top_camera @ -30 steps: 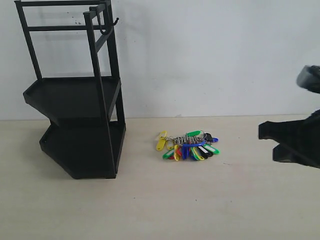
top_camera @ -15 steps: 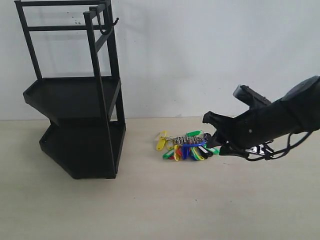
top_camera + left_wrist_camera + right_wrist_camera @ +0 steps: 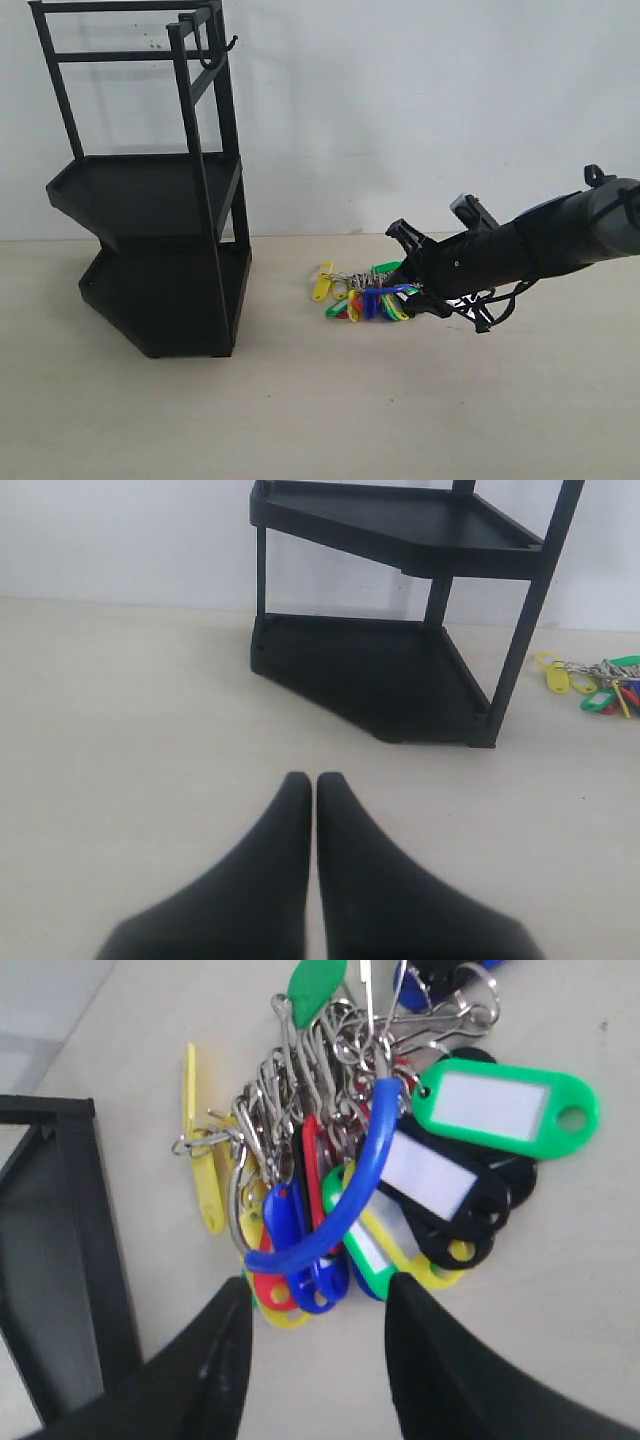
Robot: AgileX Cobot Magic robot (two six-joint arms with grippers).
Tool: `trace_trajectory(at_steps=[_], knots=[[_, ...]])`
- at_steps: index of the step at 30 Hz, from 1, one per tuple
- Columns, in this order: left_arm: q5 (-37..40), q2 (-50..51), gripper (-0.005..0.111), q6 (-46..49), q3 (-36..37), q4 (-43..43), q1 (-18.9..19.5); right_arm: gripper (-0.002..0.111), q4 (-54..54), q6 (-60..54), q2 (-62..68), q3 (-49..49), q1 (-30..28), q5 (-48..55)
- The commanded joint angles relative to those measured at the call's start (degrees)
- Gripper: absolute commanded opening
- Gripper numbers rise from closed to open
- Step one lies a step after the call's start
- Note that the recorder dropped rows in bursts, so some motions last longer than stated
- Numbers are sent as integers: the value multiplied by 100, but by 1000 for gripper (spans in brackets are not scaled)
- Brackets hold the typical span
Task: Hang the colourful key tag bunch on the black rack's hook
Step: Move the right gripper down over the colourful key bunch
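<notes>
The colourful key tag bunch (image 3: pixel 366 296) lies on the table to the right of the black rack (image 3: pixel 150 250). The hook (image 3: pixel 229 45) sticks out from the rack's top frame, bare. My right gripper (image 3: pixel 408 280) reaches in from the right, low at the bunch's right end. In the right wrist view it (image 3: pixel 318 1302) is open, its fingertips (image 3: pixel 236 1310) just short of the tags (image 3: pixel 370 1190), with the blue-sleeved loop (image 3: pixel 340 1215) arching right in front of the gap. My left gripper (image 3: pixel 315 780) is shut and empty, well back from the rack (image 3: pixel 400 670), with the bunch (image 3: pixel 600 672) far off to the side.
A white wall stands right behind the rack and table. The rack's two angular trays (image 3: pixel 140 190) hold nothing. The pale tabletop (image 3: pixel 320 410) stretches between the rack and the bunch and towards the front.
The right arm has swept in from the right edge and dropped down to the bunch's right end with its jaws open. The bunch, rack and left gripper have stayed put.
</notes>
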Motion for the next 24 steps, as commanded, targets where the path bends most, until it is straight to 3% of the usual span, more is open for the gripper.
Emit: trace_trajectory(at_steps=[1,9,24], knots=[[-55,-12,4,20,-8,28,-4,42,217,-62,28,-50,106,-493],[-55,-12,4,20,-8,28,-4,42,451,-62,28,-50,326,-1171],[-55,-12,4,20,-8,28,-4,42,521,-23,424,-417,395,-937]])
